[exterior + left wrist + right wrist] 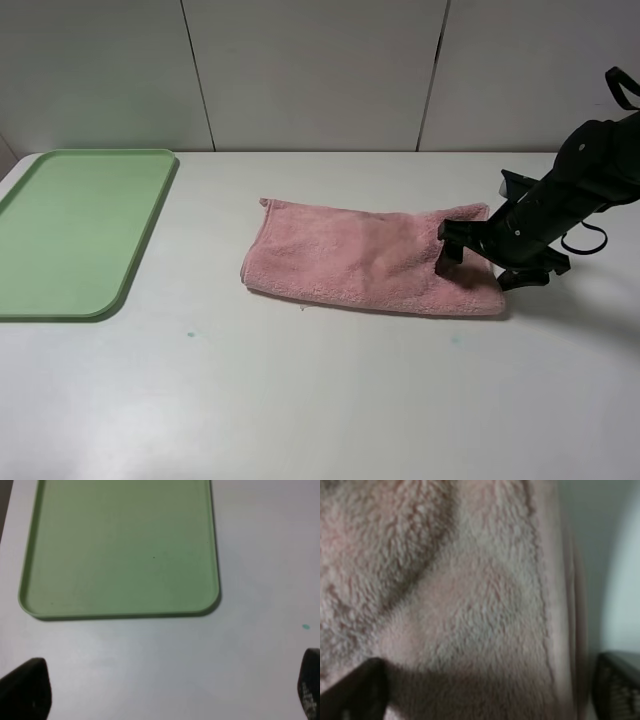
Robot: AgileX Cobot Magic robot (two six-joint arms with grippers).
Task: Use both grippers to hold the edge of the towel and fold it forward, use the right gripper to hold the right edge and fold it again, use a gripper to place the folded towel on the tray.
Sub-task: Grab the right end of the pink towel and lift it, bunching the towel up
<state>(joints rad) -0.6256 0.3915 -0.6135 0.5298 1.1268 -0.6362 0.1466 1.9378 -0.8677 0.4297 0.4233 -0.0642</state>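
Pink fluffy terry towel [370, 262], folded once, lies midway on the white tabletop [330, 400], well apart from the flat light-green plastic tray [80, 230]. Right hand [487, 260] straddles its right hem [555, 605], jaws apart; a shallow bite could catch one layer and spoil the fold. Left hand [165, 690] hovers spread near the tray. Pale panelled wall [310, 70] behind.

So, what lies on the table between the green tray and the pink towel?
Nothing: in the exterior high view, only bare white table separates the tray and the towel.
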